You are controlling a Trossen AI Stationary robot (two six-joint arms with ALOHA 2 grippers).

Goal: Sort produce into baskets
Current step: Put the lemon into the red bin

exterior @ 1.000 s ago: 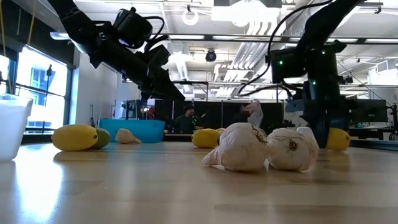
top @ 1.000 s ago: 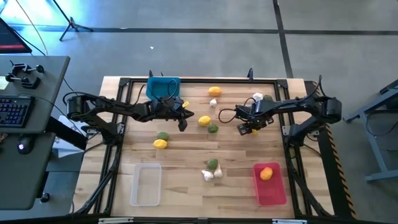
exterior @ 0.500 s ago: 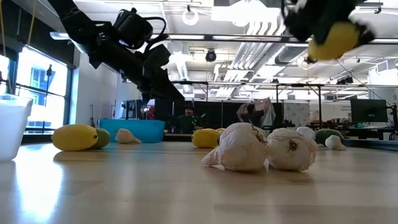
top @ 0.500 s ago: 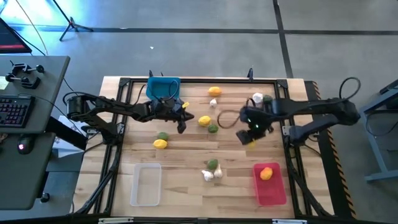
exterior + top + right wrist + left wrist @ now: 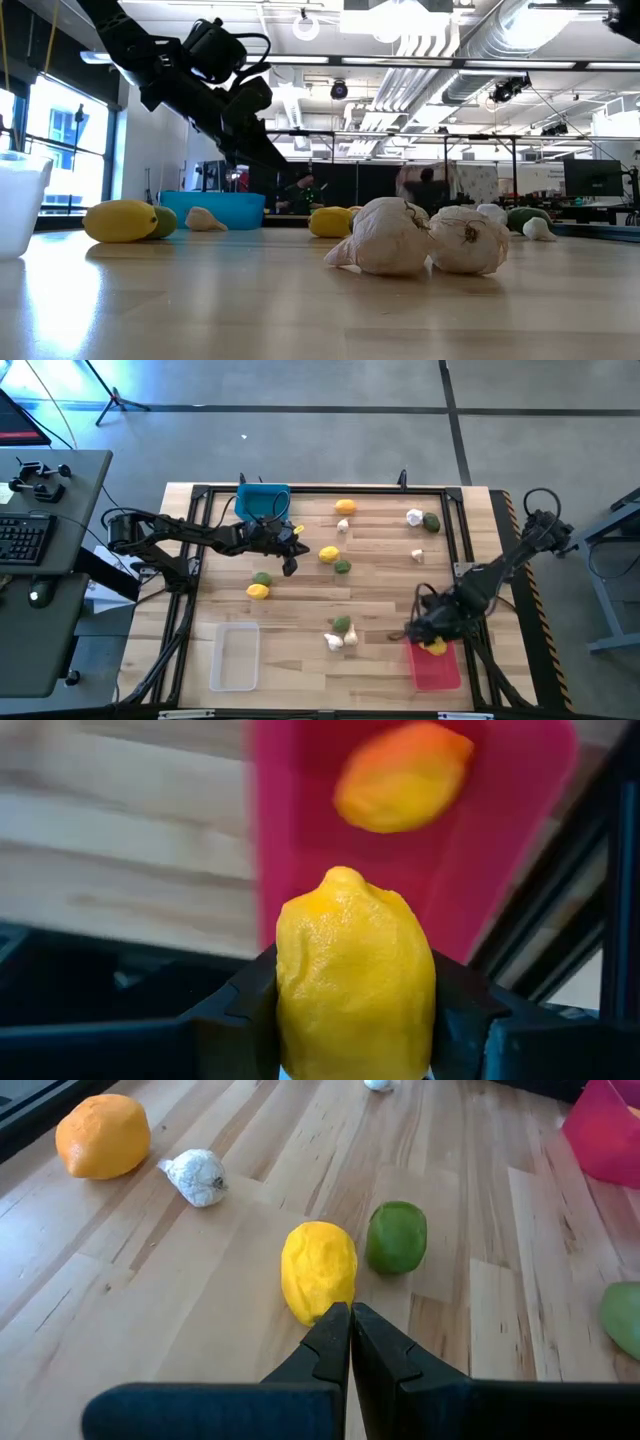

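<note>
My right gripper (image 5: 432, 642) hangs over the far end of the red basket (image 5: 436, 670), shut on a yellow lemon (image 5: 355, 985). An orange-yellow fruit (image 5: 402, 775) lies in that basket below it. My left gripper (image 5: 290, 566) is shut and empty, held above the table near the blue basket (image 5: 262, 500), a short way left of a yellow lemon (image 5: 329, 554) and a green fruit (image 5: 342, 567). The clear basket (image 5: 234, 656) stands at the near left. More produce lies loose on the table: two garlic bulbs (image 5: 390, 237) and a green fruit (image 5: 342, 624) near the middle. My right gripper pinches the lemon by its two opposite sides (image 5: 292, 990) between the two fingers (image 5: 235, 1010). The fingers point steeply down from above. One pointed end of the lemon sticks out past the fingers toward the basket. The lemon is lifted clear, above the red basket.
At the far right lie a garlic bulb (image 5: 414, 517), a green fruit (image 5: 431, 522) and a small garlic (image 5: 419, 556). A yellow fruit (image 5: 345, 507) and a garlic (image 5: 343, 525) are at the far middle; a green (image 5: 262, 578) and a yellow fruit (image 5: 258, 592) at the left. A black frame (image 5: 300, 490) borders the table.
My right gripper has swung from the table's far right toward the near edge, rising and turning its wrist, carrying the yellow lemon clear of the table to above the red basket. My left gripper has stayed where it was.
</note>
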